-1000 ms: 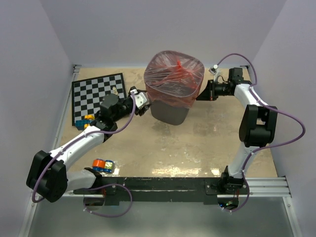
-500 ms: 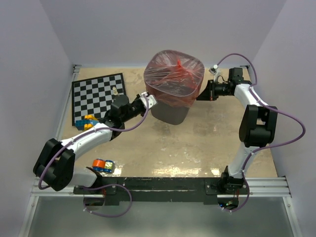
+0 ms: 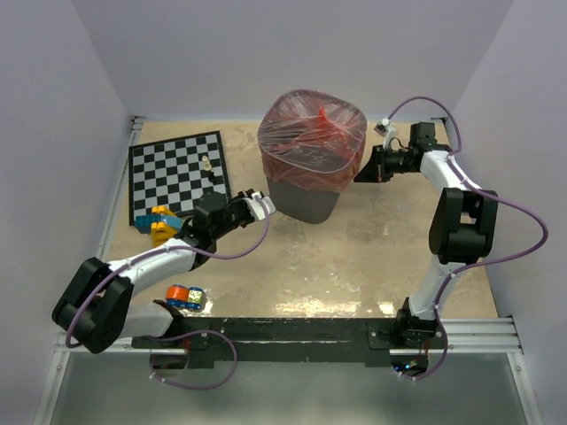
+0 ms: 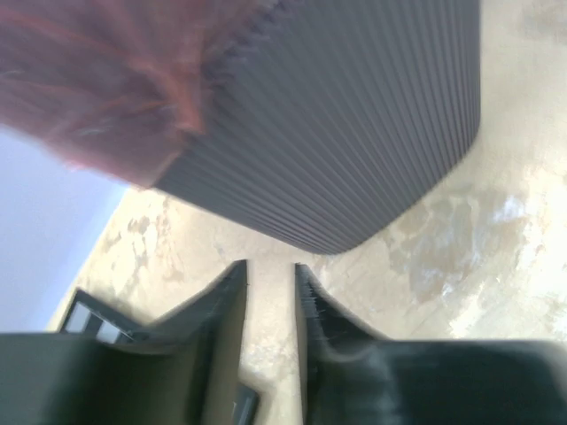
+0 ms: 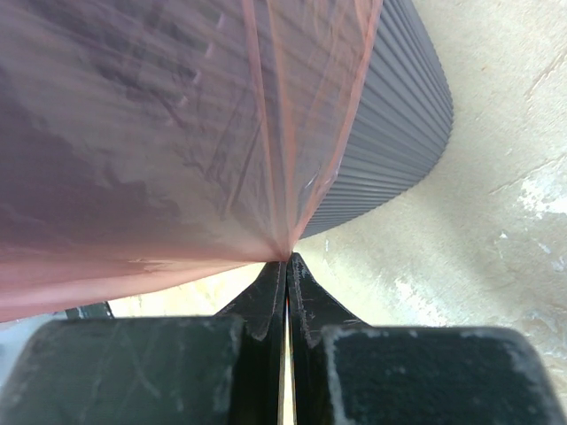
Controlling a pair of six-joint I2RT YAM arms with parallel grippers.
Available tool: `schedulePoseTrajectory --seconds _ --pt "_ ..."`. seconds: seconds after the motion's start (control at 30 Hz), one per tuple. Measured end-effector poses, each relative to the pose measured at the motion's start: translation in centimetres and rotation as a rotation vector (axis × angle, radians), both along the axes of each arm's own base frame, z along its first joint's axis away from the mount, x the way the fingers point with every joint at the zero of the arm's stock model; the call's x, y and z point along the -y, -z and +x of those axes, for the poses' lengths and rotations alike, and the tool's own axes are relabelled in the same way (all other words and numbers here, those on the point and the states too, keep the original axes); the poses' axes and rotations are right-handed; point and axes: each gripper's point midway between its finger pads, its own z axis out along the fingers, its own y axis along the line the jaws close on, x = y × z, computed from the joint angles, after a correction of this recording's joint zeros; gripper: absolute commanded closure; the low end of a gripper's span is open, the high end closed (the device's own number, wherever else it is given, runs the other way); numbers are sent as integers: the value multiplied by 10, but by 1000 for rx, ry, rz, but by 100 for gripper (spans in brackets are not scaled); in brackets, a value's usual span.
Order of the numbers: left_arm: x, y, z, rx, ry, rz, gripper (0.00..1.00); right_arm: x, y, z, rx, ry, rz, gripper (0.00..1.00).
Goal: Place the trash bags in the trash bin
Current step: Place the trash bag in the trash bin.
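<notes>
Red bag (image 3: 310,142) over bin (image 3: 306,202), left gripper (image 3: 266,205) withdrawn

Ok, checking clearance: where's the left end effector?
In the top view, the left end effector sits left of the bin, low by its base, right of the chessboard.

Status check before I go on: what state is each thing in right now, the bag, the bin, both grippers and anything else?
Trash bin: upright on the table, mouth covered by film.
Trash bag: stretched over the rim, draped down the upper sides.
Right gripper: shut on the bag's edge.
Left gripper: fingers slightly apart, empty, low beside the bin.
Chessboard: flat on the table.
</notes>
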Motion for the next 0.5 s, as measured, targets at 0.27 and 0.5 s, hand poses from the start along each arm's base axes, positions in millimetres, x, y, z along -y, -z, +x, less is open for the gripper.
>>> schedulePoseTrajectory --seconds 0.27,0.5 --pt "-9 -69 -1 157 -76 -215 32 0 0 -2 -13 1 2 100" --pt "10 -71 13 80 -63 -301 41 -1 -1 -3 -16 3 3 100"
